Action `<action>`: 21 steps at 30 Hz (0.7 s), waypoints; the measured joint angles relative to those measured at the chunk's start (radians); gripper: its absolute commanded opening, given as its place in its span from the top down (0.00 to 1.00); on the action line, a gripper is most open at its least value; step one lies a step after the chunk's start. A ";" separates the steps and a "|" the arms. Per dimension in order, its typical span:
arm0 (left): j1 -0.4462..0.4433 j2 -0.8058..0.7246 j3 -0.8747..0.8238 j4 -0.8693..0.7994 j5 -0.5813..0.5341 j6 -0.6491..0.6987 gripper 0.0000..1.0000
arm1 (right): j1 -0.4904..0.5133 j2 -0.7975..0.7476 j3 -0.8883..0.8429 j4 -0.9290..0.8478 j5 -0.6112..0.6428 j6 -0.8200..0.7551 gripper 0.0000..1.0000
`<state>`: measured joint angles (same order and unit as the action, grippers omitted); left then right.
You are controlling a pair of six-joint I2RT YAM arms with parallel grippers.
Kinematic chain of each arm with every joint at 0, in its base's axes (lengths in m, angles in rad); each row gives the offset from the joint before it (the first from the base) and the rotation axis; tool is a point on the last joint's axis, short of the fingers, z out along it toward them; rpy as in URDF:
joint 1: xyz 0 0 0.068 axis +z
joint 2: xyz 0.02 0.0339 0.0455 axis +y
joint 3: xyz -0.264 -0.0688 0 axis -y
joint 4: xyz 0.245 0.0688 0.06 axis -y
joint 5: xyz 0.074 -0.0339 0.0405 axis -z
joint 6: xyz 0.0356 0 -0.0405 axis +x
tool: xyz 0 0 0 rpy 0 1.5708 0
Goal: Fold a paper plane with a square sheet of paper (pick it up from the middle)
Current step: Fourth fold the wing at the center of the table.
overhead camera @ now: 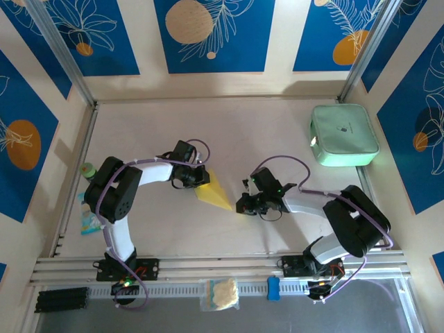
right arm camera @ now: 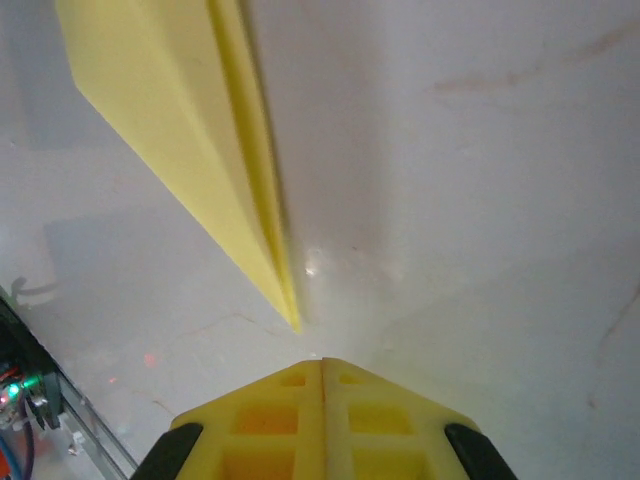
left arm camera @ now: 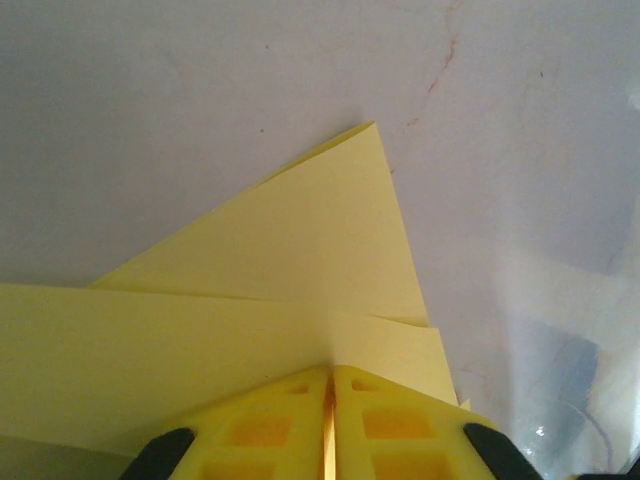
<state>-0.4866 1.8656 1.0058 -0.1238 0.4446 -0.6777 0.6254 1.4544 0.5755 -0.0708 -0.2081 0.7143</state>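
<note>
The square sheet of paper lies folded into a bright yellow paper plane (overhead camera: 216, 191) on the table, its sharp nose pointing toward the right arm. My left gripper (overhead camera: 200, 176) is at the plane's wide tail end. In the left wrist view its jaws (left arm camera: 330, 372) are pressed together on the yellow paper (left arm camera: 300, 260), with a thin yellow sliver between them. My right gripper (overhead camera: 244, 204) is shut with nothing in it, just short of the nose. In the right wrist view the plane's tip (right arm camera: 293, 318) ends a little ahead of the closed fingertips (right arm camera: 322, 362), apart from them.
A mint-green case (overhead camera: 344, 135) sits at the back right. A cream wad in a clear bag (overhead camera: 220, 294) and a small blue item (overhead camera: 274, 288) lie on the front rail. A green-capped bottle (overhead camera: 88, 168) and a packet (overhead camera: 89, 220) stand by the left wall.
</note>
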 measured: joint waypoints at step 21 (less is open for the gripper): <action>0.092 -0.360 -0.251 0.088 -0.098 -0.171 0.33 | -0.042 0.331 0.388 0.031 -0.017 -0.021 0.66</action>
<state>-0.3943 1.5059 0.7547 -0.0357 0.3462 -0.8486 0.5838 1.7855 0.9634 -0.0395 -0.2253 0.6933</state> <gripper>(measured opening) 0.657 0.358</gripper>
